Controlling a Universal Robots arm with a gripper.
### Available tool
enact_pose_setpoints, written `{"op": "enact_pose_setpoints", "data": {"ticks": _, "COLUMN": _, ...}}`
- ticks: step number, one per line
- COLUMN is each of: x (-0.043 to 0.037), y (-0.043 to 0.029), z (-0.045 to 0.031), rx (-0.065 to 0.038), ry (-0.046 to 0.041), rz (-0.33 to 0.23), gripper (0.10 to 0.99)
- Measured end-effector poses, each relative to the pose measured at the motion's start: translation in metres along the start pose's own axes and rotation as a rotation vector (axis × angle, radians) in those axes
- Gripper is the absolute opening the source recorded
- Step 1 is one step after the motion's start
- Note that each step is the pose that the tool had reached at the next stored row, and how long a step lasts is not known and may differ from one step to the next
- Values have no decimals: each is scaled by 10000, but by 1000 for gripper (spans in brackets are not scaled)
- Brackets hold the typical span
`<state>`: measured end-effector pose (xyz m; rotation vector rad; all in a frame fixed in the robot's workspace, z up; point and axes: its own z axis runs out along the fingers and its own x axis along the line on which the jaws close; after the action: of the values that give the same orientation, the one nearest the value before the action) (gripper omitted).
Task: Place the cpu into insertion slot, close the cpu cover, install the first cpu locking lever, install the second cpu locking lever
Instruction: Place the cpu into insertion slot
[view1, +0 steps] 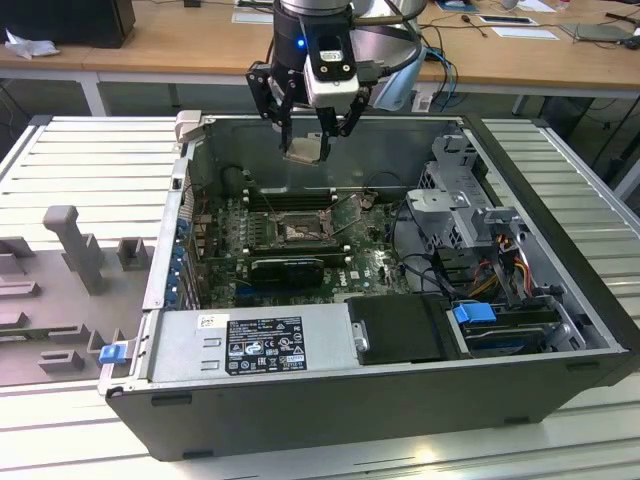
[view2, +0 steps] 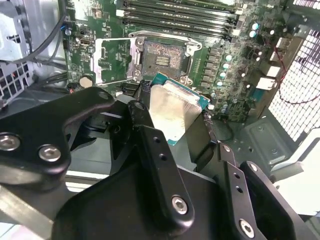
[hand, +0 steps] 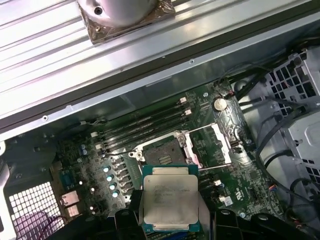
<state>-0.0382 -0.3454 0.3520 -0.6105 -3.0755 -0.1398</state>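
Your black two-fingered claw (view1: 305, 142) hung over the open grey metal computer case (view1: 560, 300), clenched on the small, flat, square cpu (view1: 303, 150) with its pale silvery face. The fingers (view2: 142, 125) pressed on two opposite edges of the chip, spread just as wide as the chip itself. In the second wrist view the chip showed a thin green border and sat tilted between the dark finger pads.

The cpu was in the air, well apart from the circuit board below. The square insertion slot (view1: 297, 232), with its dark metal rim and brownish-gold centre, lay uncovered on the green circuit board (view1: 370, 262). The long black memory slots (hand: 145, 125) ran just beside it. The thin grey metal cpu cover (hand: 214, 145), a frame with a large central cut-out, stood swung open along one side of the slot. You could not tell how steeply it leaned.

In the first wrist view the edge of the picture cut off the chip's near edge and the claw's fingers. In the exterior view the arm was cut off above the wrist. The locking levers were too thin to make out with certainty.
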Motion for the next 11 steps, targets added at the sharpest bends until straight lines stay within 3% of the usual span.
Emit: {"op": "enact_pose_setpoints", "data": {"ticks": 11, "x": 0, "y": 0, "z": 1, "rx": -24, "ry": -103, "rz": 1180, "gripper": 529}}
